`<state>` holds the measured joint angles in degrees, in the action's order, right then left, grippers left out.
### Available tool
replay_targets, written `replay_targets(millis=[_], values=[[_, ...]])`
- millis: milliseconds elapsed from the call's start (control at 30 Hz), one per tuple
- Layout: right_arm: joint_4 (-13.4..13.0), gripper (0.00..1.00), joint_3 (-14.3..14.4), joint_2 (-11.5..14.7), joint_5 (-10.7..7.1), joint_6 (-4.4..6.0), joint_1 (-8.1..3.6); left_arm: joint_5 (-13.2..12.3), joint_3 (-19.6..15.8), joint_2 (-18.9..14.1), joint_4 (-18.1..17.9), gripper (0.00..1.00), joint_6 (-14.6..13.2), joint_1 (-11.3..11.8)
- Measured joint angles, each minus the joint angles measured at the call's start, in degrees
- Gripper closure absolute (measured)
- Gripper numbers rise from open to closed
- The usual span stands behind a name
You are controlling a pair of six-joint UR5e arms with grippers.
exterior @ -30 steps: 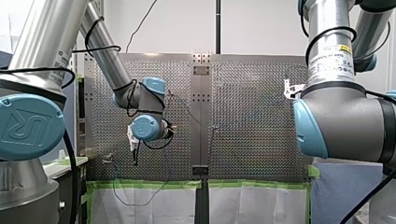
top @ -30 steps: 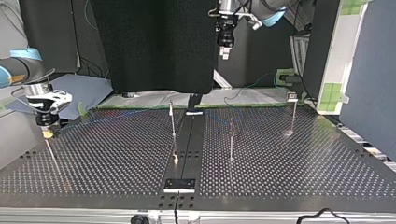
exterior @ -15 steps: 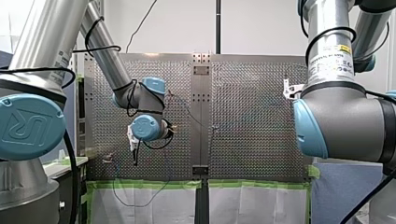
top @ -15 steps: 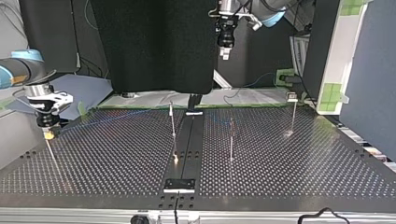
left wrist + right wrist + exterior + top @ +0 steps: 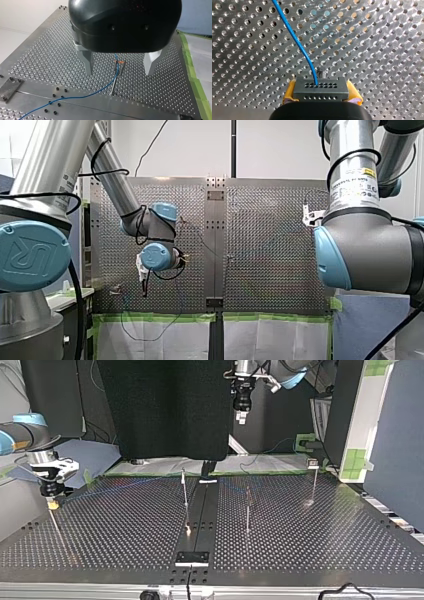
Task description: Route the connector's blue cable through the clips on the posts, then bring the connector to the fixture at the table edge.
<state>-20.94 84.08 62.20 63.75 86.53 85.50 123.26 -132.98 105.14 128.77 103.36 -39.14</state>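
In the right wrist view my right gripper (image 5: 321, 93) is shut, its yellow pads (image 5: 289, 93) clamping a grey connector (image 5: 320, 86). The blue cable (image 5: 294, 37) leaves the connector's face and runs away over the perforated plate. At the top view's left, the same gripper (image 5: 51, 504) hangs just above a thin post (image 5: 55, 525). My left gripper (image 5: 118, 73) is open, with its metal fingers (image 5: 87, 62) on either side of a clip post (image 5: 115, 77). The cable (image 5: 82, 96) runs through that clip. In the top view this gripper (image 5: 241, 419) is high above the table's far side.
Three more thin posts (image 5: 185, 492) (image 5: 247, 510) (image 5: 314, 482) stand on the perforated table (image 5: 325, 535). A dark centre rail (image 5: 200, 510) ends at a small plate (image 5: 192, 558) near the front edge. Green tape (image 5: 160, 317) lines one table edge.
In the top view both grippers have stayed at the same height. The connector stays gripped and the left fingers stay open.
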Motion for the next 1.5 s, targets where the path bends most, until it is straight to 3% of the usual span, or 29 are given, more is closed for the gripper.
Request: replay_targets(millis=[133,167,200,233,300,333,400,433,500,533,567,700,1500], values=[[0.0,1.0,0.0,0.0,0.45,-0.39,0.03,0.0,0.0,0.0,0.0,0.0,0.0,0.1],[0.0,0.88,0.0,0.0,0.56,-0.5,0.04,-0.02,0.0,0.0,0.0,0.0,0.0,0.12],[0.0,0.82,0.01,0.0,0.65,-0.62,0.05,-0.03,0.0,0.0,0.0,0.0,-0.01,0.13],[0.0,0.82,0.02,0.0,0.73,-0.77,0.06,-0.05,0.0,0.0,0.0,0.0,-0.02,0.13],[0.0,0.6,0.03,0.0,0.81,-0.98,0.08,-0.07,0.0,0.0,0.0,0.0,-0.02,0.15],[0.0,0.6,0.03,0.0,0.84,-1.05,0.1,-0.07,0.0,0.0,0.0,0.0,-0.02,0.16],[0.0,0.41,0.02,-0.01,0.86,-1.26,0.14,-0.08,0.0,0.0,0.0,0.0,-0.04,0.16],[0.01,0.41,0.01,-0.02,0.88,-1.35,0.15,-0.08,0.0,0.0,0.0,0.0,-0.04,0.16],[0.04,0.27,-0.01,-0.04,0.98,-1.55,0.19,-0.09,0.0,0.0,0.03,0.0,-0.07,0.17],[0.07,0.27,-0.01,-0.04,1.04,-1.62,0.21,-0.09,0.0,0.0,0.04,0.0,-0.07,0.17],[0.1,0.18,-0.01,-0.05,1.1,-1.67,0.22,-0.09,0.0,0.0,0.05,0.0,-0.08,0.17],[0.2,0.04,-0.1,-0.04,1.38,-1.83,0.31,-0.09,-0.01,0.0,0.07,0.0,-0.09,0.16],[0.01,0.01,-0.01,-0.09,2.76,-1.83,0.67,-0.08,0.0,0.01,0.0,0.0,-0.08,0.17]])
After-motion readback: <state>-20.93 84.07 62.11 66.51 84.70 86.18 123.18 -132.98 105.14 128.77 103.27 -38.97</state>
